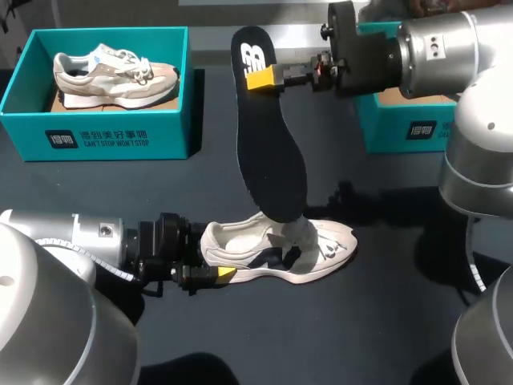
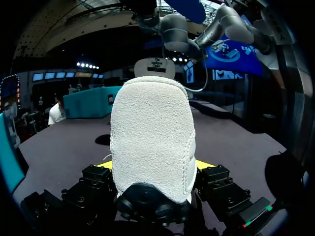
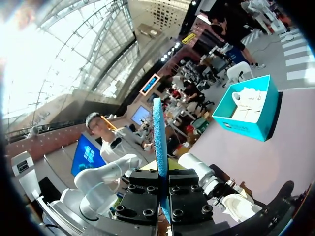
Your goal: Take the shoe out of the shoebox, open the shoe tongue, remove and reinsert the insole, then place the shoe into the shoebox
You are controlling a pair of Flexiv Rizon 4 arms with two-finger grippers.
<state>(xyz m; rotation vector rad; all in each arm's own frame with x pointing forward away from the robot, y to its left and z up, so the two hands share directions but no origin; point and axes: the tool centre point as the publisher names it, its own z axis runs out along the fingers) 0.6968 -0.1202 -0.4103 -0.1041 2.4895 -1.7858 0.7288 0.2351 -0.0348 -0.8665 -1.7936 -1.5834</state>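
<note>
While the shoe (image 1: 276,249) stands on its sole near the middle of the table (image 1: 385,321), toe toward my right, my left gripper (image 1: 215,265) is clamped on its heel. The left wrist view confirms it: the heel (image 2: 150,142) fills the gap, with a yellow tip pressed against each side of it.

My right gripper (image 1: 268,78) is clenched on the insole (image 1: 268,128) near its heel end and holds it up over the far half of the table. In the right wrist view the insole (image 3: 160,142) stands edge-on between the fingers. It hangs steeply, dark side to the camera. Its toe end is in the air above the shoe, out of the opening.

The left shoebox (image 1: 96,132), teal, sits at the far left with a second shoe (image 1: 116,76) inside. The right shoebox (image 1: 409,128), also teal, sits at the far right, mostly hidden behind my right arm.
</note>
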